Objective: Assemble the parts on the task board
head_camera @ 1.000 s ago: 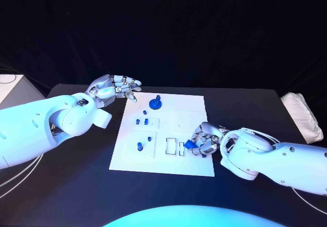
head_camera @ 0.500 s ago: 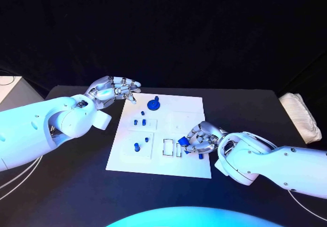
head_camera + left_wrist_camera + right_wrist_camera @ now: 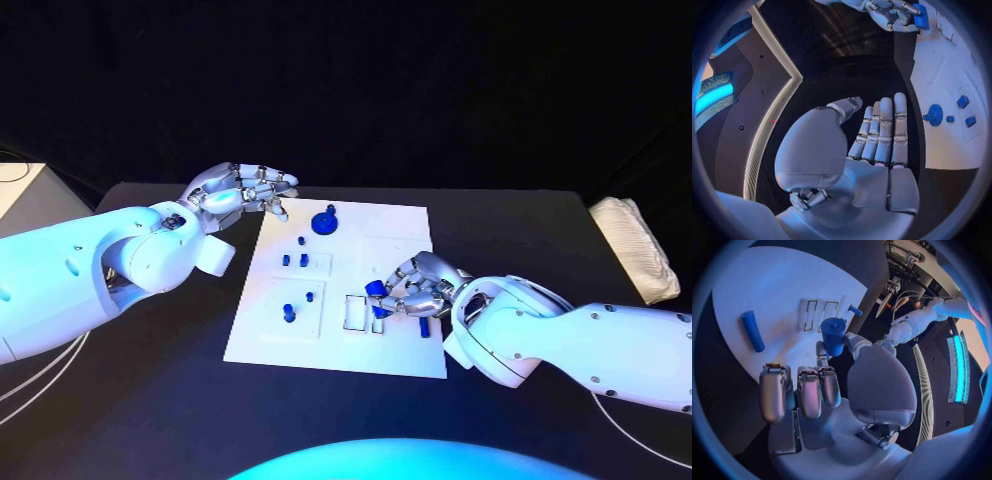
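Note:
The white task board lies mid-table. My right hand hovers over its right half and pinches a blue cylindrical part between thumb and finger, above the rectangular slots; the right wrist view shows this part and the slots. A blue cylinder lies loose on the board beside that hand. A round blue part and several small blue pieces stand in the board's left half. My left hand is off the board's far left corner, fingers straight, holding nothing.
A white box stands at the table's far left edge. A white cloth bundle lies at the right edge. Bare black table surrounds the board.
My right hand has moved leftward and away from me over the board with the blue part, uncovering the loose blue cylinder. The left hand has stayed in place.

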Tool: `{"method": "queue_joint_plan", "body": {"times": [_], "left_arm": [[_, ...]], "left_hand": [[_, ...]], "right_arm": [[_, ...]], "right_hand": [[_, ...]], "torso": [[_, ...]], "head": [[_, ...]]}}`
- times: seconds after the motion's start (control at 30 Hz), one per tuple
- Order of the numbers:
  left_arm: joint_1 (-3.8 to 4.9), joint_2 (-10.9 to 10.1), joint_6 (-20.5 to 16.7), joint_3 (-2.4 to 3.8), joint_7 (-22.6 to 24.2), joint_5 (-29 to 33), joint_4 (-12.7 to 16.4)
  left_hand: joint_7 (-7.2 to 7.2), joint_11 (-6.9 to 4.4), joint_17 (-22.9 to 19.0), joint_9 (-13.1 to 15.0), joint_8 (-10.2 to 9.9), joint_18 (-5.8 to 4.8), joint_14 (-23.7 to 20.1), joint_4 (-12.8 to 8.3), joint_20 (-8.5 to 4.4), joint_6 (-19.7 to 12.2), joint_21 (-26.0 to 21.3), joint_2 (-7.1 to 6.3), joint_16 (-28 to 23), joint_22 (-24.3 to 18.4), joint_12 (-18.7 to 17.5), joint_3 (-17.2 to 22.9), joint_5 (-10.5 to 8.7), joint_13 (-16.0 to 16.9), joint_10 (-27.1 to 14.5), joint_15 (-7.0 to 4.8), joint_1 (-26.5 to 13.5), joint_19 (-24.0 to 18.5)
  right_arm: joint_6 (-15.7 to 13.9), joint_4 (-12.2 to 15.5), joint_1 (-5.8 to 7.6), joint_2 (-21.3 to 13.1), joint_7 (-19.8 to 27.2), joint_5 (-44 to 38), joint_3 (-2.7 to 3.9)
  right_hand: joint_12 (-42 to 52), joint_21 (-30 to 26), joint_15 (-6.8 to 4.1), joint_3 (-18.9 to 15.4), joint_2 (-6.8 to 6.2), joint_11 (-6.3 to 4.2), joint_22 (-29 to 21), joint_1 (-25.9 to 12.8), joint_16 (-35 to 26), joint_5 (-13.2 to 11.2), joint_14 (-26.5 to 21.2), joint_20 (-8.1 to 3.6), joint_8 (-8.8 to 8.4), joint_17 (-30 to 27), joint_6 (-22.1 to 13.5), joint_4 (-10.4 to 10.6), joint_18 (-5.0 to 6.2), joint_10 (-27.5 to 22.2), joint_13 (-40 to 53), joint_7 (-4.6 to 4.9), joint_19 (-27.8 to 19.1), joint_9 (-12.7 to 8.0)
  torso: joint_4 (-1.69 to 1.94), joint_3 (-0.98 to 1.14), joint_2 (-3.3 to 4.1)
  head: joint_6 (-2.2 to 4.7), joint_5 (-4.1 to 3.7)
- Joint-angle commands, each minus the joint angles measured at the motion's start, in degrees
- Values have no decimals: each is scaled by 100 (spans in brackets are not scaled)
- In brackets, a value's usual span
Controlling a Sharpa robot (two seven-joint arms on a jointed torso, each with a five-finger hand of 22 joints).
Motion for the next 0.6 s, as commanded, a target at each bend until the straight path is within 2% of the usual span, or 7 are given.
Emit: {"method": "queue_joint_plan", "body": {"times": [0.03,0.33,0.6], "left_arm": [[1,15,100,3,41,27,5],[1,21,108,3,30,27,1],[2,11,108,3,20,27,4]], "left_hand": [[102,-8,-6,-7,34,83,-37,28,19,-32,-20,7,26,-10,28,5,26,-10,-35,-15,-26,22],[102,-8,-6,-7,34,83,-37,28,19,-32,-20,7,26,-10,28,5,26,-10,-35,-15,-26,22],[102,-8,-6,-7,34,83,-37,28,19,-32,-20,7,26,-10,28,5,26,-10,-35,-15,-26,22]], "right_arm": [[548,-80,2,117,-143,90,-1],[685,-290,3,380,-278,-98,-6],[678,-391,4,551,-301,-430,-6]], "right_hand": [[46,22,-39,55,55,-46,1136,-120,30,-108,569,-43,506,1435,425,-6,-107,451,1311,-302,444,80],[59,27,-44,83,94,-56,1142,-189,38,-172,573,-45,539,1451,451,-8,-108,461,1324,-313,447,85],[81,69,-46,89,101,-58,1165,-215,55,-193,581,-46,551,1488,461,-9,-118,473,1341,-317,457,87]], "torso": [[-6,-1,3],[5,-12,-4],[-2,-3,6]], "head": [[-6,9],[-18,7],[-21,9]]}}
